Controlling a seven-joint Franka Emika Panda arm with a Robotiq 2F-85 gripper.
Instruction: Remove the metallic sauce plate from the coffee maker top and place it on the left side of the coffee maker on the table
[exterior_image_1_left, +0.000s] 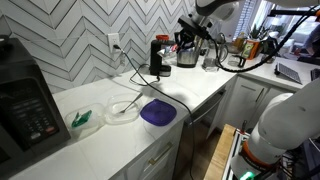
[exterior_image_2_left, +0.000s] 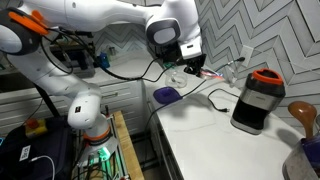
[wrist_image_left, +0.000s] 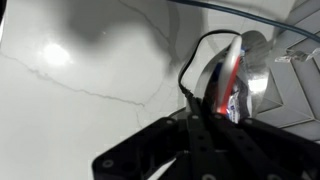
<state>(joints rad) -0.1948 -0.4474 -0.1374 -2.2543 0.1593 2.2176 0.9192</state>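
The coffee maker (exterior_image_1_left: 158, 60) (exterior_image_2_left: 255, 105) stands upright on the white table (exterior_image_1_left: 200, 90) (exterior_image_2_left: 210, 130), and its top shows an orange rim. My gripper (exterior_image_2_left: 188, 66) (exterior_image_1_left: 190, 40) hangs above the table, apart from the coffee maker. In the wrist view my gripper (wrist_image_left: 215, 105) has its fingers together on a small silvery dish with a red glint, the metallic sauce plate (wrist_image_left: 248, 70), held on edge. The plate also shows as a pale glint under the fingers in an exterior view (exterior_image_2_left: 196, 71). The black cord (wrist_image_left: 190, 70) loops on the table (wrist_image_left: 80, 110) below.
A purple plate (exterior_image_1_left: 157, 112) (exterior_image_2_left: 167, 95), a clear bowl (exterior_image_1_left: 122, 108) and a green item (exterior_image_1_left: 80, 120) lie on the table. A big black appliance (exterior_image_1_left: 25, 110) stands at one end. A steel pot (exterior_image_1_left: 187, 57) and utensils stand near the coffee maker.
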